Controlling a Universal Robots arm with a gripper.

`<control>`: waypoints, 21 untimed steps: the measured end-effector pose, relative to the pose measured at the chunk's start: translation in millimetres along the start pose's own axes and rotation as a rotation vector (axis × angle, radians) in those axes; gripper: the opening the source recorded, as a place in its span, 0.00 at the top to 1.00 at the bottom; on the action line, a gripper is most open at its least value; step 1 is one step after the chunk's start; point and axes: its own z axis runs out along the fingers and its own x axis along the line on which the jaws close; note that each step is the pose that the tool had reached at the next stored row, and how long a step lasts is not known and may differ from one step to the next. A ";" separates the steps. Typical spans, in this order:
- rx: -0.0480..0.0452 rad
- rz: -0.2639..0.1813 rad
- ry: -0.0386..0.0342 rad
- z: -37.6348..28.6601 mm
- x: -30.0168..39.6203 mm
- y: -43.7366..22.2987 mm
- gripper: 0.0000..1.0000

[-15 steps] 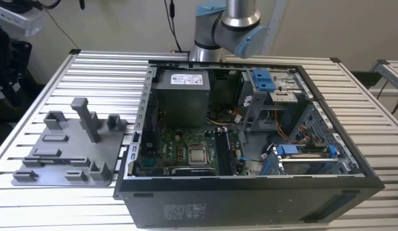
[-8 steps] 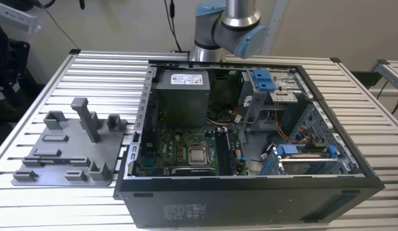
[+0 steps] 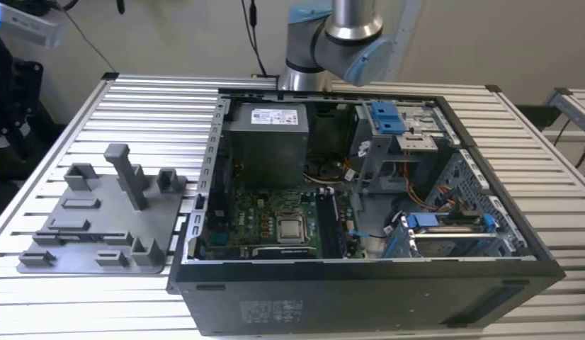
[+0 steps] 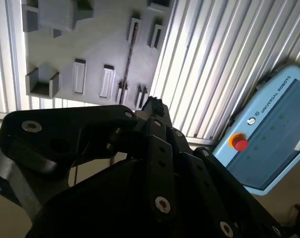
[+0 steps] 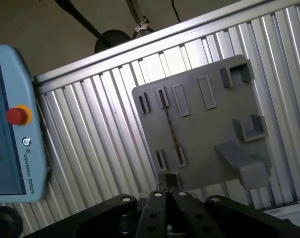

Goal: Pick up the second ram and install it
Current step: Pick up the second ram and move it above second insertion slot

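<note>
Black gripper (image 5: 168,181) sits closest, its claw pressed together and empty, over the gray tray (image 5: 209,129). Thin ram (image 5: 171,128) stands on edge in the tray's slots, ungripped. Tray lies beside the case (image 3: 368,301).

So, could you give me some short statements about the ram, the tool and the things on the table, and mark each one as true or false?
1. The computer case lies open on the slatted table. True.
2. The tool already holds the second ram. False: the ram stands on edge in the grey fixture plate, apart from the tool.
3. The teach pendant has a red button. True.
4. The grey fixture plate lies inside the computer case. False: it lies on the table, at the exterior view's left of the case.
</note>
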 end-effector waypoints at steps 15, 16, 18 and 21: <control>-0.0730 -0.074 -0.0474 0.4 -0.2 -0.1 0.88; -0.0730 -0.074 -0.0474 0.4 -0.2 -0.1 0.88; -0.0730 -0.075 -0.0474 0.4 -0.2 -0.1 0.76; -0.0730 -0.075 -0.0474 0.4 -0.2 -0.1 0.64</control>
